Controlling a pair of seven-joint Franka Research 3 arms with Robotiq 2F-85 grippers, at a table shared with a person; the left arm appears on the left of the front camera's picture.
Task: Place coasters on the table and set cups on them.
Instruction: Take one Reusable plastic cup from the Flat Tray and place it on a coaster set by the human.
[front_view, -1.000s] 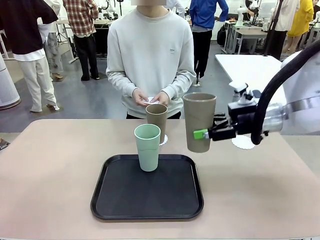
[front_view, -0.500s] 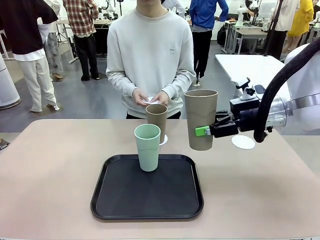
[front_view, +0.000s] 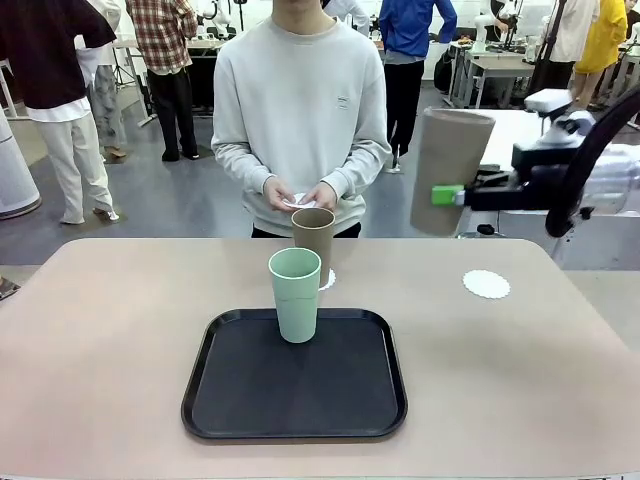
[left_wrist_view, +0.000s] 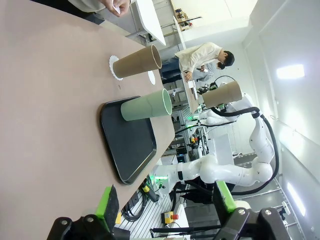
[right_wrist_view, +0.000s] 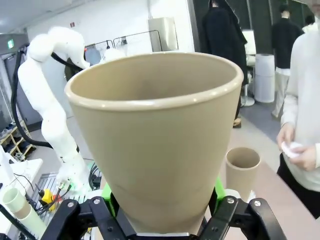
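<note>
My right gripper is shut on a brown-tan cup, held high and slightly tilted above the table's far right. That cup stands large between the green pads in the right wrist view. Below and to its right a bare white coaster lies on the table. A second brown cup stands on another coaster at the far middle. The mint cup stands on the black tray. My left gripper is open, low at the table's left side, with nothing between its fingers.
The person stands at the far side, both hands holding a white paper coaster at waist height. The black tray takes up the near middle of the table. A white table stands behind my right arm.
My right gripper has carried the brown cup up and to the right, away from the tray. The coaster at the right now shows in full. The person's hands have stayed put.
</note>
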